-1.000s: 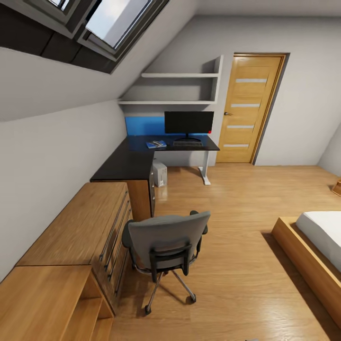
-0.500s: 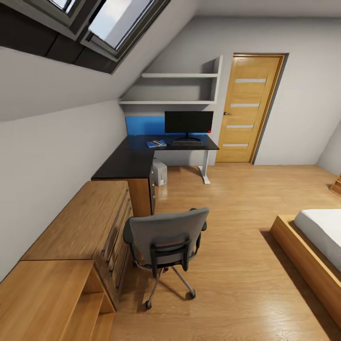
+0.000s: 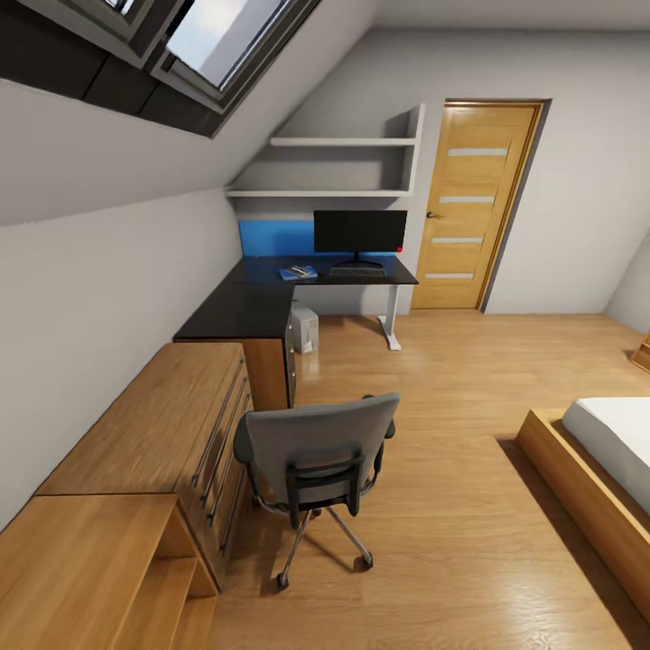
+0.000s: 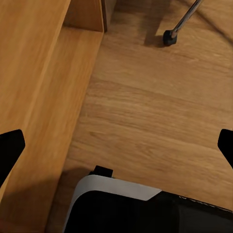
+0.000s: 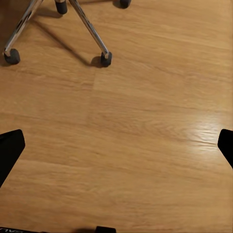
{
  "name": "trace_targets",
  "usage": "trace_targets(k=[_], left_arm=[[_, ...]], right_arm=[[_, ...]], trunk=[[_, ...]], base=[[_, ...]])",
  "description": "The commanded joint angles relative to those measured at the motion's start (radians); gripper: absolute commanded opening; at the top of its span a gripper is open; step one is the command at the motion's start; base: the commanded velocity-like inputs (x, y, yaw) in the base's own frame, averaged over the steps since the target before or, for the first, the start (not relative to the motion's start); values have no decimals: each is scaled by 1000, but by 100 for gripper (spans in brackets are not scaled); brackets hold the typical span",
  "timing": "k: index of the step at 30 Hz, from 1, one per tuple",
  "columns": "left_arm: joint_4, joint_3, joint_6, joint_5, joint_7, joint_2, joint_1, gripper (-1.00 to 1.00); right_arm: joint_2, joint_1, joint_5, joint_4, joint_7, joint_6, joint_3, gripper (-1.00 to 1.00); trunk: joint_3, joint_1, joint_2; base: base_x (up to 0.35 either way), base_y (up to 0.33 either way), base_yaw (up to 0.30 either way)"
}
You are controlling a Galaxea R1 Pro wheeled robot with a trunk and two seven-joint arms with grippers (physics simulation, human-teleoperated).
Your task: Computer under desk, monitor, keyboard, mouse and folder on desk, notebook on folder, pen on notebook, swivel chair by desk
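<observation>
Room: we see the bedroom from the head view, with sloped pale grey walls, a skylight (image 3: 212, 36), an oak door (image 3: 474, 206) and a light wood floor (image 3: 451, 433).
Desk: we note the L-shaped black desk (image 3: 244, 311) in the far corner, one wing along the sloped wall, the other along the back wall toward the door.
Monitor: the monitor (image 3: 359, 232) stands upright at the back edge of the desk's far wing, red dot at its lower corner nearest the door.
Keyboard: the keyboard (image 3: 357, 271) lies on the desk just in front of the monitor's base.
Folder: the folder (image 3: 298, 273) lies on the desk beside the keyboard, toward the inner corner; small items rest on it, and we cannot tell them apart.
Computer: the computer (image 3: 304, 329) sits on the floor under the desk.
Swivel chair: the swivel chair (image 3: 316, 460) stands on the floor with its back to us, beside the oak drawer unit (image 3: 149, 433), apart from the desk.
Bed: a bed (image 3: 605, 469) fills the corner opposite the drawer unit.
Left gripper: the left gripper (image 4: 116, 145) has its fingers spread wide over bare floor, holding nothing, beside an oak shelf unit (image 4: 34, 97).
Right gripper: the right gripper (image 5: 116, 145) has its fingers spread wide, holding nothing, over the floor near the chair's castors (image 5: 106, 59).
</observation>
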Motion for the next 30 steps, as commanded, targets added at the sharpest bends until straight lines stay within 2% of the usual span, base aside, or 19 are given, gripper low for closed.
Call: trace_targets(k=[1,30], left_arm=[[-1,-8,-2,-1,10,0,0,100],[-1,-9,-2,-1,11,-1,2,100]], right_arm=[[1,-1,0,2,-7,-2,8,100],[7,0,-3,-3,-4,-6,10,100]], trunk=[[-5,4,-8],[-95,115,-211]], base=[[0,0,0],[0,0,0]])
